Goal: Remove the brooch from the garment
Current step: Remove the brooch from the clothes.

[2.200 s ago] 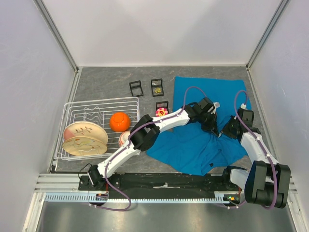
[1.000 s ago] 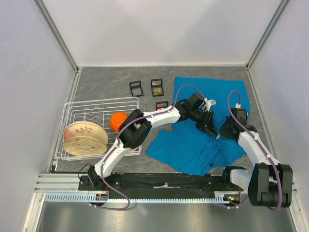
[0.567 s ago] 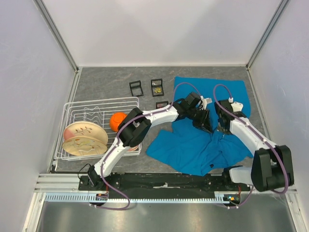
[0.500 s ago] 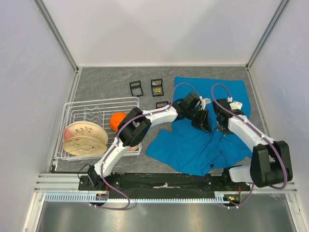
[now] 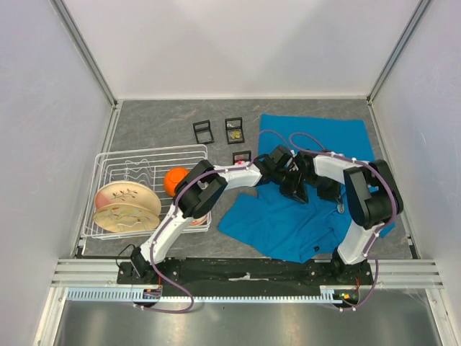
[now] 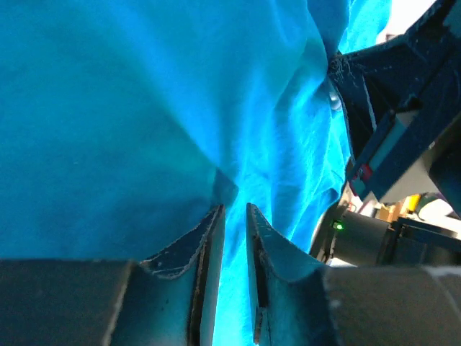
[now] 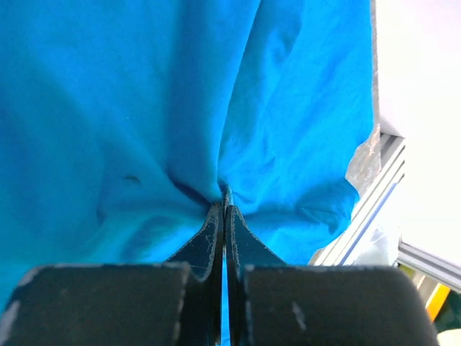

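Observation:
The teal garment [image 5: 288, 223] lies rumpled at the right of the grey table. Both grippers meet over its middle. My left gripper [image 5: 297, 191] has its jaws a narrow gap apart, with the tips [image 6: 235, 209] down at a fold of the garment [image 6: 108, 108] and nothing plainly between them. My right gripper [image 5: 330, 193] is shut [image 7: 225, 205] on a pinch of the garment [image 7: 94, 94], and creases run out from its tips. The arms and folds hide the brooch. A small pale bead [image 6: 333, 101] shows near the right gripper's tip; I cannot tell what it is.
A white wire rack [image 5: 144, 153] at the left holds plates [image 5: 126, 205] and an orange bowl [image 5: 178, 182]. Three small black frames [image 5: 234, 130] stand behind the left arm. The right arm's body [image 6: 403, 130] crowds the left wrist view. A metal rail [image 5: 245, 277] runs along the near edge.
The right arm has folded inward, and its wrist has swung left from the garment's right side to beside the left gripper. The left gripper has opened a little and shifted slightly left.

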Motion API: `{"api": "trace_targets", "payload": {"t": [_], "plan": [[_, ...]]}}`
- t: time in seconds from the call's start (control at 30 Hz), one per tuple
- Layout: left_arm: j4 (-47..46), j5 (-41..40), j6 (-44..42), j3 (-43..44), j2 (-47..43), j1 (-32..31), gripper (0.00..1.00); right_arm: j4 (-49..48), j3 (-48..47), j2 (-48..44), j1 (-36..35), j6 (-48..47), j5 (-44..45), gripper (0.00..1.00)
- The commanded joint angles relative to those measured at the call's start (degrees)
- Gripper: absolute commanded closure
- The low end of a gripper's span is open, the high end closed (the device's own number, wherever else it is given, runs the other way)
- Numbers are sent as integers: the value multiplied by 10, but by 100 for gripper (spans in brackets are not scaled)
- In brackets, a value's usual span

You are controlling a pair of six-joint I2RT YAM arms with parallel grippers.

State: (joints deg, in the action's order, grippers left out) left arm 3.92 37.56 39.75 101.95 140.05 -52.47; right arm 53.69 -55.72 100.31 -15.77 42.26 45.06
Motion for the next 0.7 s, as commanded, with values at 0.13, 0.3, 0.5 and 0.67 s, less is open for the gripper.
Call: {"api": "trace_targets", "payload": {"t": [0.13, 0.3, 0.5, 0.67], "plan": [[-8, -42, -48, -42, -2, 6, 71, 72, -51, 156, -12, 71, 45, 100], [-10, -42, -51, -51, 0, 9, 71, 110, -68, 198, -9, 98, 53, 100], [-11, -32, -57, -47, 6, 6, 71, 86, -13, 120, 21, 129, 26, 100], [-13, -26, -56, -48, 7, 1, 71, 49, 30, -11, 106, 118, 6, 100]]}}
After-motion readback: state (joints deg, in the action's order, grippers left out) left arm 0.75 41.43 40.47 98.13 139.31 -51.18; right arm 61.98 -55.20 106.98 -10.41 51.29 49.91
